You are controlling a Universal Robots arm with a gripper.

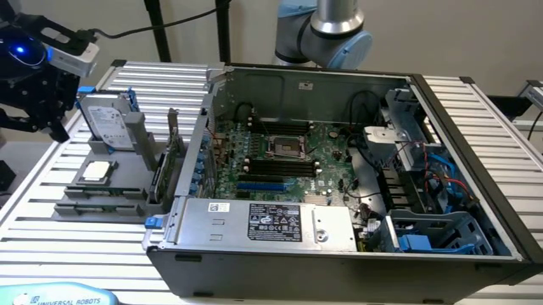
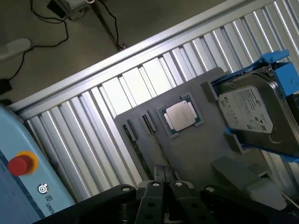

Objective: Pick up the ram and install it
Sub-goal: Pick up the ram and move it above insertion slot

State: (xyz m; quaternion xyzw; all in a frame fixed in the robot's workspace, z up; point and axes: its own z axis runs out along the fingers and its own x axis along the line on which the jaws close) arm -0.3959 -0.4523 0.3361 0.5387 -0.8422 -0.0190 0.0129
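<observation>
My pincer (image 1: 38,127) hangs above the slatted bench (image 1: 76,254) at the exterior view's left; it is shut and holds nothing. The ram (image 1: 98,190) lies in the grey holder (image 1: 131,175), just beside the processor (image 1: 96,170), outside the open computer case (image 1: 339,267).

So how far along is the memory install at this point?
Nothing looks done: the ram lies in the gray tray beside the computer case, and the black memory slots on the motherboard look empty. In hand: the gripper hangs above the tray near the hard drive, with no stick seen in it. Left: the pick-up and the install.
</observation>
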